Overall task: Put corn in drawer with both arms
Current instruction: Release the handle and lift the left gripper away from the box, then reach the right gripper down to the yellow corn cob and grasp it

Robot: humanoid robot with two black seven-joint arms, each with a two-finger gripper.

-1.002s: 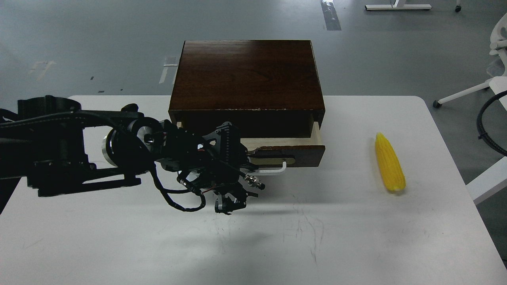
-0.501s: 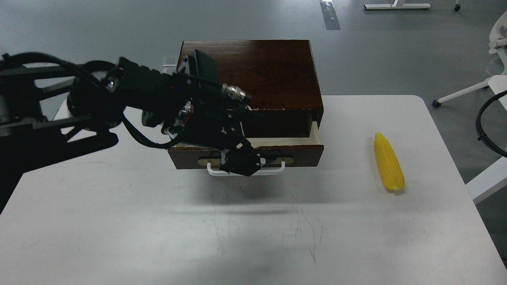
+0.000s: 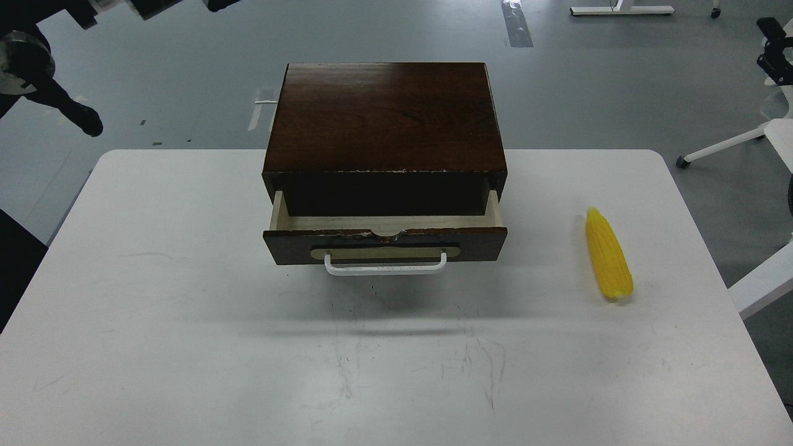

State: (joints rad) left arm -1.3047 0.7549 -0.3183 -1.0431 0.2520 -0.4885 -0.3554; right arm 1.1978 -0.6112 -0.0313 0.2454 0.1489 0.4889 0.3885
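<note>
- Head view: the drawer stands only partly pulled out of the box, showing a narrow strip of pale floor behind the front. The corn lies on the table well to the right of the box, tip pointing away, touching nothing.
- Left arm: only dark parts show at the top-left corner, high above the floor. Its gripper cannot be made out, so I cannot tell whether that claw is released or clenched. The right gripper is out of view; nothing holds the corn.
- Risk, opening: the gap looks narrower than the corn is long. Dropped lengthwise front-to-back, the corn would likely bridge the front and the box edge, or jam the drawer on closing. It should probably go in crosswise, or the drawer be pulled further by the handle.
- Risk, grasp: the cob is round, ridged and tapered; a pinch near the tip may slip, and a nudge could roll it toward the table's right edge.
- Risk, box: it seems unanchored, so a pull or push may slide it.
</note>
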